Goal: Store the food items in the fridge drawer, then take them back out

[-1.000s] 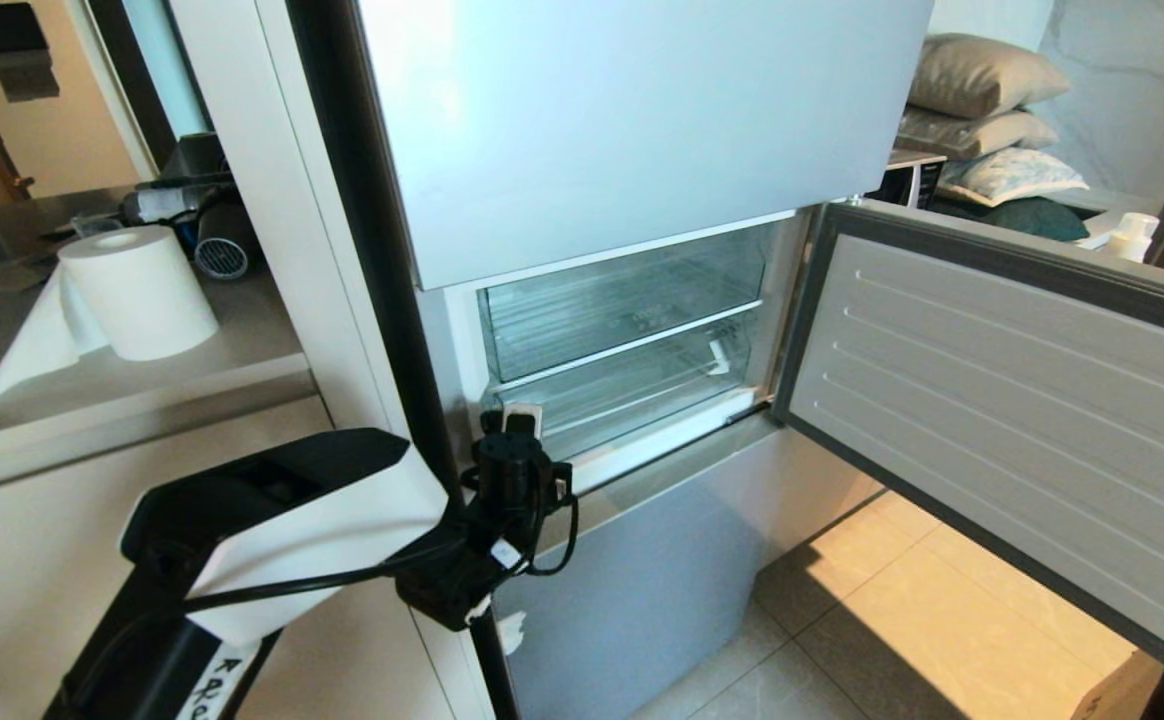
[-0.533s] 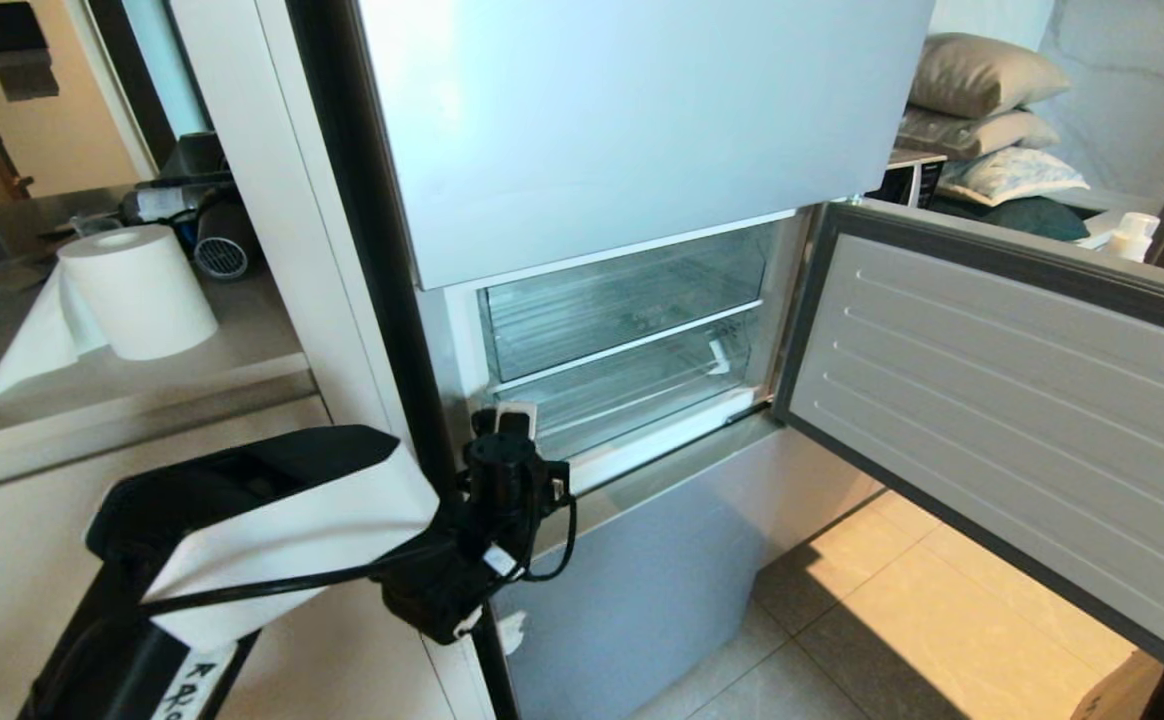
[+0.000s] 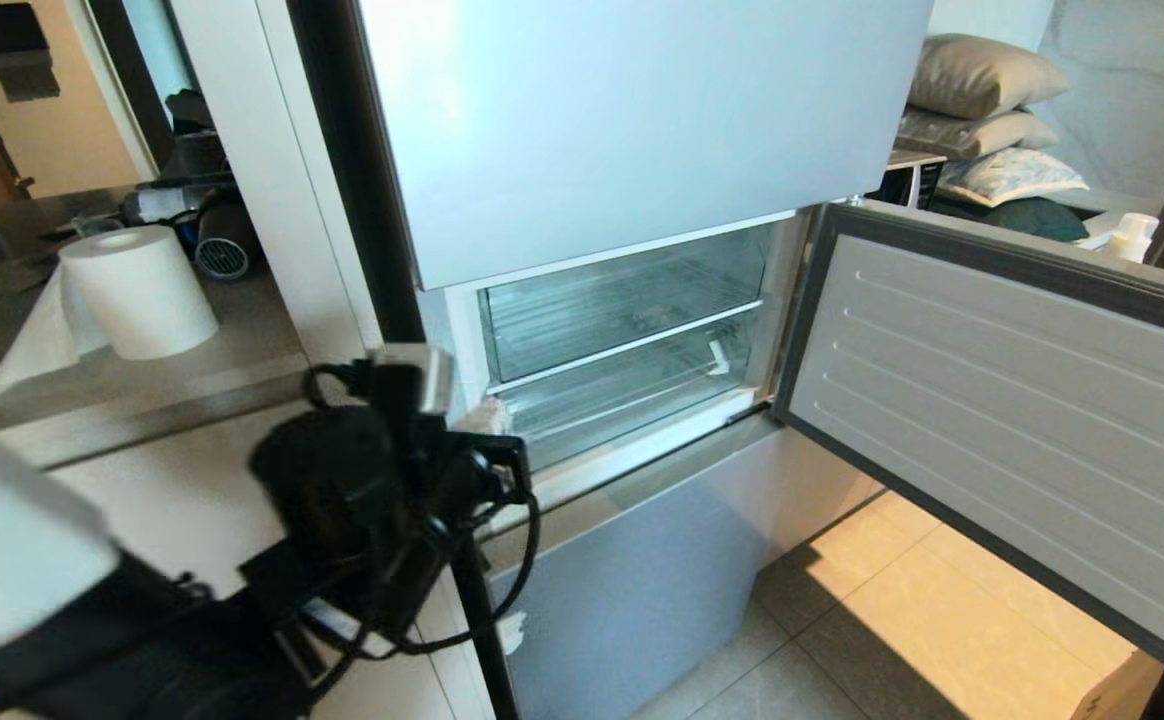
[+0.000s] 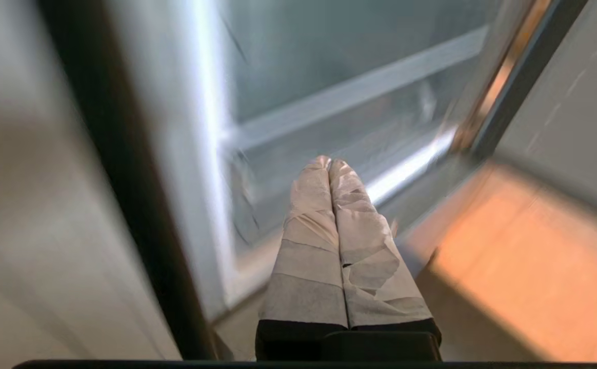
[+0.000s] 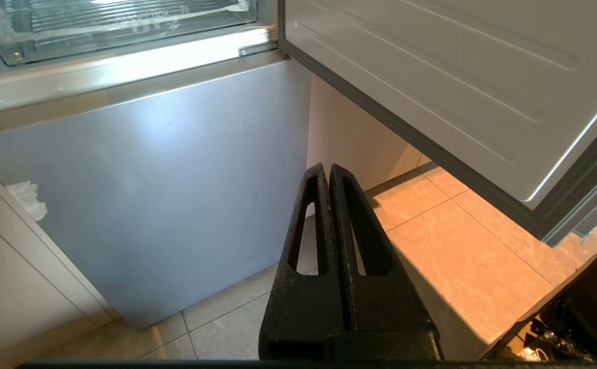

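Fridge door (image 3: 1002, 420) swung wide right, so the front's open. Drawer (image 3: 632, 400) is shut under the bin (image 3: 622, 310). Left hand (image 3: 487, 415) is moving at the drawer's left corner, clear of the frame (image 3: 382, 250).

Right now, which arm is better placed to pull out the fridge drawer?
The left. The left gripper, fingers shut, is raised close to the front left corner of the fridge drawer in the open compartment. The right gripper, also shut, hangs low before the lower fridge door panel, pointing forward.
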